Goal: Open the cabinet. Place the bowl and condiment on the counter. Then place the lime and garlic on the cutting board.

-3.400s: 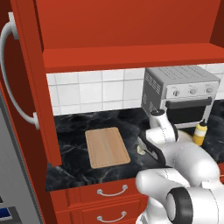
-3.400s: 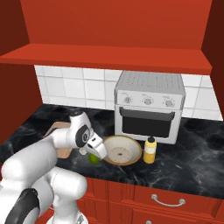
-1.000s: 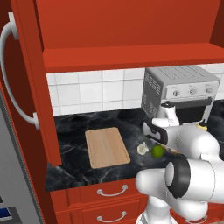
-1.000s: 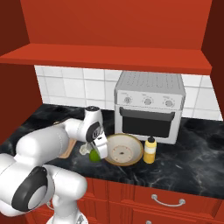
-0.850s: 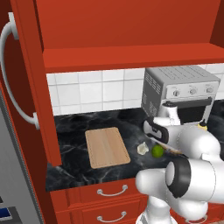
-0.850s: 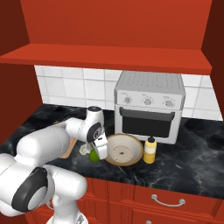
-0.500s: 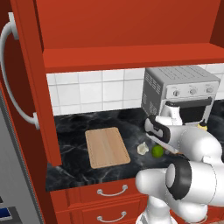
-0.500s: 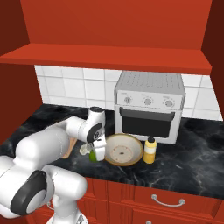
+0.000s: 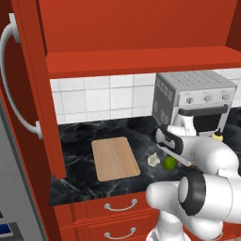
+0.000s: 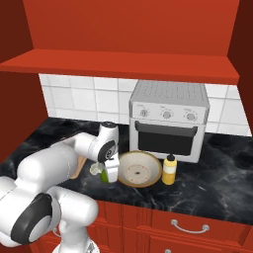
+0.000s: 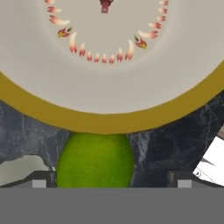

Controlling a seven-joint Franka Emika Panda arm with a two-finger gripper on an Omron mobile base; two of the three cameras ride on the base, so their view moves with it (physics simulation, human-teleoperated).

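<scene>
A simulated kitchen seen from behind a white robot arm. The red cabinet (image 9: 136, 37) on the wall stands open, its door (image 9: 28, 94) swung out to the left, and the shelf that shows is bare. Below it runs the black marble counter (image 10: 217, 183) with a white tiled wall behind and a silver toaster oven (image 10: 168, 118) against the tiles. The cutting board (image 9: 114, 158) lies flat toward the counter's left end, close to the front edge, with nothing on it. To its right, off the board and near the front edge, sit the garlic (image 9: 153, 160) and the lime (image 9: 169, 163), just beside each other — garlic on the board side, lime on the oven side. The bowl (image 10: 139, 169) rests upright on the counter in front of the oven, and the yellow condiment (image 10: 169, 169) stands just to its right. The gripper (image 10: 109, 170) is lowered over the lime, between the garlic and the bowl, with its jaws spread wide — in the hand view the two dark fingertips (image 11: 41, 179) stand apart on either side of the lime (image 11: 95, 160) without clearly touching it. In that close view the bowl's tan rim (image 11: 109, 122) curves right against the lime, and a pale edge of the garlic (image 11: 24, 168) shows at the lower left.
</scene>
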